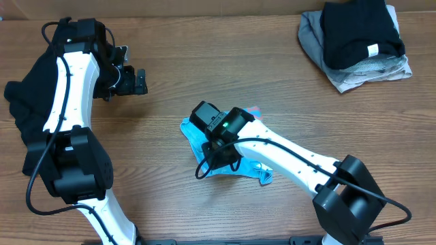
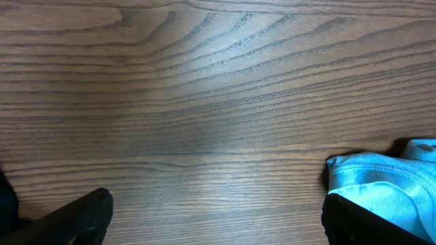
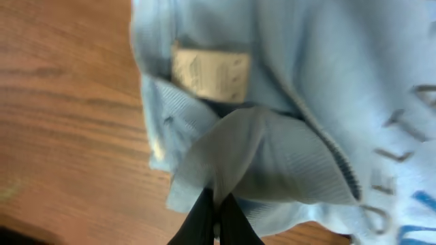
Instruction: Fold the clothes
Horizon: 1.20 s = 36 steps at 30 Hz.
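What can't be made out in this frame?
1. Light blue T-shirt: overhead, the right arm covers most of it, so its shape is unknown.
2. Its lettering and label: right wrist view, blurred; the lettering is cut by the right edge.
3. Right gripper: overhead, hidden under its own wrist.
4. Black garment at left: overhead, the left arm covers much of it.
5. Clothes pile: overhead, cropped by the top edge.
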Each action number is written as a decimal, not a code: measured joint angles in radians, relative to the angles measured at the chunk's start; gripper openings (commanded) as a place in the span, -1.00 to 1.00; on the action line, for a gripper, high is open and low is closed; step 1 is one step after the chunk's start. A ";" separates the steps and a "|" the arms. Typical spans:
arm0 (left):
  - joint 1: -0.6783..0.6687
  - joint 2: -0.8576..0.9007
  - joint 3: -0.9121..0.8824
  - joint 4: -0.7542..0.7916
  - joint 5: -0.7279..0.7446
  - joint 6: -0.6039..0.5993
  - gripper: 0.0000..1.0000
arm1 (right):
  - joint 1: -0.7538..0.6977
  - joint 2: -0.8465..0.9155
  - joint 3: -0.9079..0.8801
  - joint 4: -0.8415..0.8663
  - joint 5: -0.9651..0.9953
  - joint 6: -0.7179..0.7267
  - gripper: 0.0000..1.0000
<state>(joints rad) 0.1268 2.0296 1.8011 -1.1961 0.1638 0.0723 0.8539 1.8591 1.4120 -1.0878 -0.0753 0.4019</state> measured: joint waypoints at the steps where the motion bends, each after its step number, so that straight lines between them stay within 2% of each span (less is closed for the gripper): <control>1: 0.000 0.000 0.000 0.000 0.000 0.000 1.00 | 0.011 0.000 0.000 -0.003 -0.011 -0.011 -0.92; 7: 0.000 0.000 0.000 0.000 0.000 0.000 1.00 | 0.137 0.000 0.000 -0.043 -0.054 -0.109 -0.89; 8: 0.000 0.000 0.000 0.000 0.000 0.000 1.00 | 0.162 0.000 0.000 -0.049 -0.055 -0.127 -0.69; 10: 0.000 0.000 0.000 0.000 0.000 0.000 1.00 | 0.211 0.000 0.000 -0.063 -0.056 -0.156 0.57; 11: 0.000 0.000 0.000 0.000 0.000 0.000 1.00 | 0.237 0.000 0.000 -0.068 -0.055 -0.175 0.76; 12: 0.000 0.000 0.000 0.000 0.000 0.000 1.00 | 0.256 0.000 0.000 -0.070 -0.055 -0.188 0.81; 16: 0.000 0.000 0.000 -0.001 0.000 0.000 1.00 | 0.287 0.000 0.000 -0.100 -0.055 -0.216 0.81; 20: 0.000 0.000 0.000 -0.002 0.000 0.000 1.00 | 0.242 0.002 0.027 -0.153 -0.049 -0.192 0.80; 26: 0.000 0.000 0.000 -0.006 0.000 0.000 0.99 | 0.051 0.002 0.130 -0.187 -0.013 -0.116 1.00; 30: 0.000 0.000 -0.002 -0.006 0.024 0.005 1.00 | -0.135 0.003 0.137 -0.192 0.004 -0.084 0.99; 32: -0.001 0.000 -0.013 -0.003 0.050 0.012 0.99 | -0.227 0.003 0.137 -0.178 0.001 -0.082 0.91; 34: -0.006 0.000 -0.035 0.005 0.069 0.018 0.99 | -0.300 0.003 0.136 -0.159 -0.012 -0.093 0.72; 36: -0.014 0.000 -0.061 0.021 0.082 0.026 1.00 | -0.351 0.003 0.131 -0.131 -0.032 -0.107 0.38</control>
<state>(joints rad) 0.1131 2.0296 1.7401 -1.1755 0.2459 0.0986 0.5034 1.8618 1.5429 -1.2186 -0.1070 0.2947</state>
